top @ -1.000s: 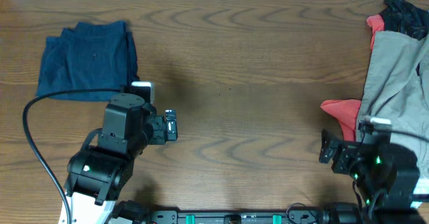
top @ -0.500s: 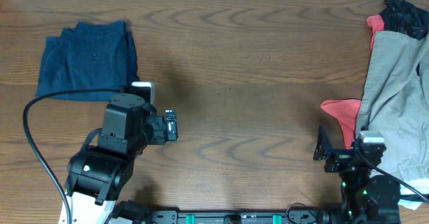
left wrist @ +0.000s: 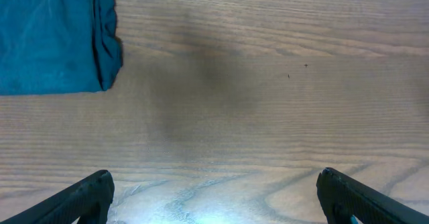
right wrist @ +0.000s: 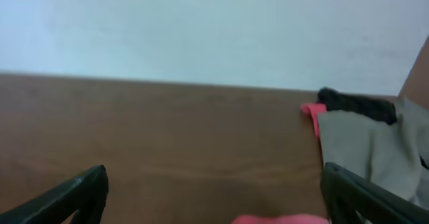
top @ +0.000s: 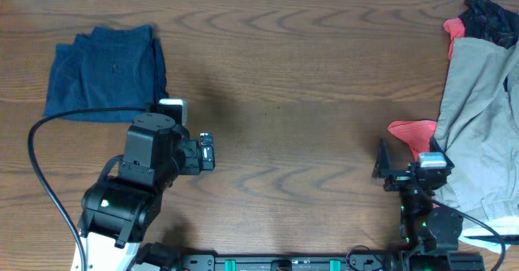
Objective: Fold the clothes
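Note:
The dark navy shorts [top: 105, 72] lie folded into a flat rectangle at the table's far left. Their right edge and lower corner show in the left wrist view [left wrist: 53, 36]. My left gripper [top: 207, 152] hangs over bare table, below and to the right of the shorts and apart from them. Its fingers [left wrist: 214, 197] are spread wide and empty. My right gripper [top: 403, 172] is at the front right, next to the red cloth. It points level across the table, and its fingers [right wrist: 213, 190] are wide open and empty.
A beige garment [top: 478, 109] lies heaped along the right edge, with a red cloth [top: 413, 133] sticking out under it and a dark cloth [top: 491, 15] at the far right corner. In the right wrist view the beige garment [right wrist: 365, 147] and a red corner [right wrist: 312, 111] show. A black cable [top: 49, 129] loops by the left arm.
The right arm has moved a little away from the front edge and shifted slightly left, tilting its gripper up. The left arm and the shorts have not moved.

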Motion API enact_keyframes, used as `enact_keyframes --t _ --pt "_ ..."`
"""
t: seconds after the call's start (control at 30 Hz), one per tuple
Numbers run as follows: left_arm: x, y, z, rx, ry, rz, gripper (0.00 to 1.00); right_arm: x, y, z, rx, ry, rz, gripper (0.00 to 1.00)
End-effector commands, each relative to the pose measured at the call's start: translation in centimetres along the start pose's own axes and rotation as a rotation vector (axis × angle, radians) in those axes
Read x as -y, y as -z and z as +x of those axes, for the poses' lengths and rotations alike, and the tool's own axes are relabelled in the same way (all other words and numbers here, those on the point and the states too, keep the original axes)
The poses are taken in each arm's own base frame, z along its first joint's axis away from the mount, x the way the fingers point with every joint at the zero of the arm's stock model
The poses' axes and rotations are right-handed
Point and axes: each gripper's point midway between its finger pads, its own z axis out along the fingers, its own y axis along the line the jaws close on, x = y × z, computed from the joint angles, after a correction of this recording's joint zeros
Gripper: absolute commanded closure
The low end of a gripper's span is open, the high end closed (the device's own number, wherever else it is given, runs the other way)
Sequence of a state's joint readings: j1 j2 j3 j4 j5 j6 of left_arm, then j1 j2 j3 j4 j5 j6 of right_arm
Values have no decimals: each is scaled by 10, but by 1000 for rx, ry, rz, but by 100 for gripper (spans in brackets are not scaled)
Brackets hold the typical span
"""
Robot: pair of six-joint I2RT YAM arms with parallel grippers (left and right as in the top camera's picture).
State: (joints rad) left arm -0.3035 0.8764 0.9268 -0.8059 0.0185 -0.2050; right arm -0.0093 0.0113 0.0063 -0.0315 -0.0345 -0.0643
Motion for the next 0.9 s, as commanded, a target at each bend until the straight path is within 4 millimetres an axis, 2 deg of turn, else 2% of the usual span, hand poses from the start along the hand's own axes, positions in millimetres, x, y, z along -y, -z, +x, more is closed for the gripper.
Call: enact_keyframes --t 0.0,0.87 --pt "-2 0 -1 4 -13 -12 2 -9 1 10 -33 141 -57 1" --pt "-2 0 -1 4 -13 -12 2 -9 1 7 -23 136 -52 1"
